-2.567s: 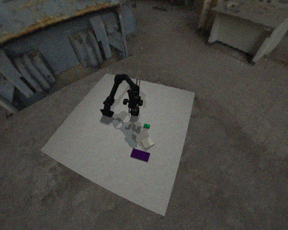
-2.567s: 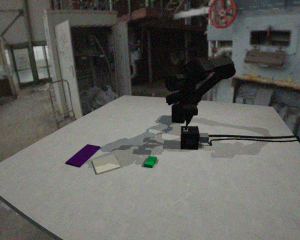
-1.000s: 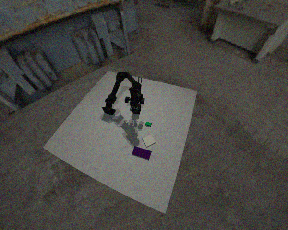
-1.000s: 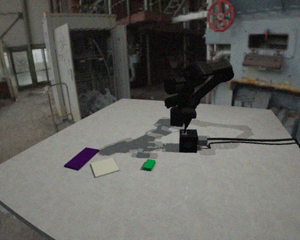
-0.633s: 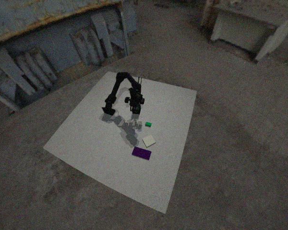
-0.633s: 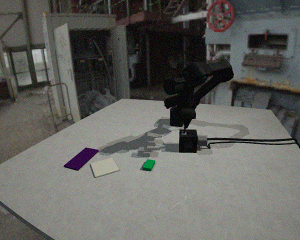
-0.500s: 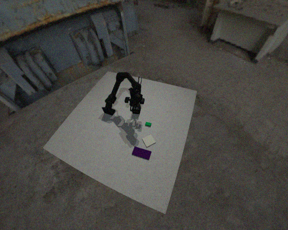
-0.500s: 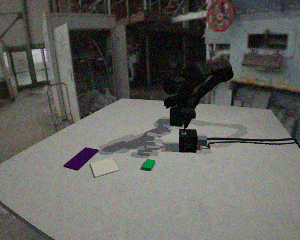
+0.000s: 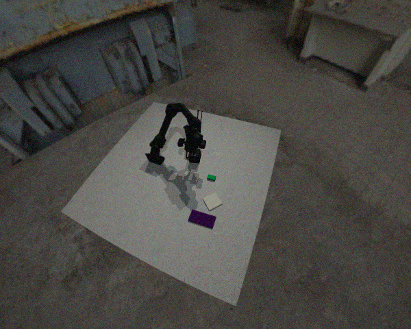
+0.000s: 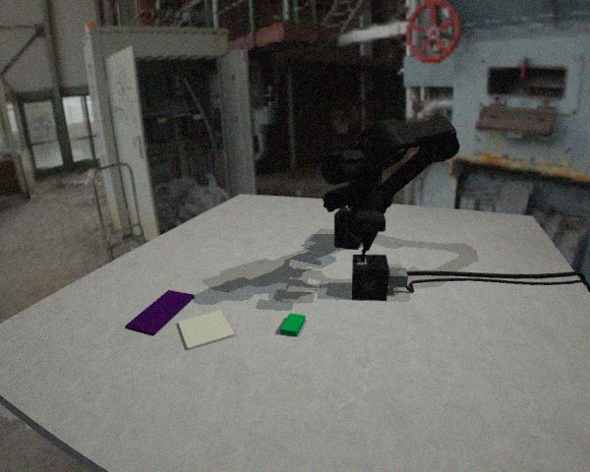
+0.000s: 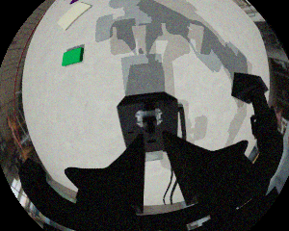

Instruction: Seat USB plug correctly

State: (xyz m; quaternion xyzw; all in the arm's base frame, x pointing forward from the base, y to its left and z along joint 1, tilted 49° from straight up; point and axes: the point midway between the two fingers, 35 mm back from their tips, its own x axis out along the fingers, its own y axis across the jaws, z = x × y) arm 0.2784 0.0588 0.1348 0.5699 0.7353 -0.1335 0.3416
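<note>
Black power cube (image 9: 195,156) (image 10: 370,278) (image 11: 127,115) beneath the parted gripper (image 10: 364,252) (image 11: 153,135).

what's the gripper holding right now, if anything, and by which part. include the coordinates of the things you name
nothing is held: the gripper (image 9: 190,154) (image 10: 364,252) (image 11: 152,137) is partly open, with a bare gap between its fingertips

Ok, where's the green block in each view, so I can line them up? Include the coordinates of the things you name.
Top: the green block (image 9: 211,177) (image 10: 292,324) (image 11: 72,57) is just right of centre, slightly low.
Exterior: centre, below mid-height.
Wrist: upper left.
Shared landmark: the pale square tile (image 9: 212,201) (image 10: 206,329) (image 11: 74,15), its near neighbour in all three.
</note>
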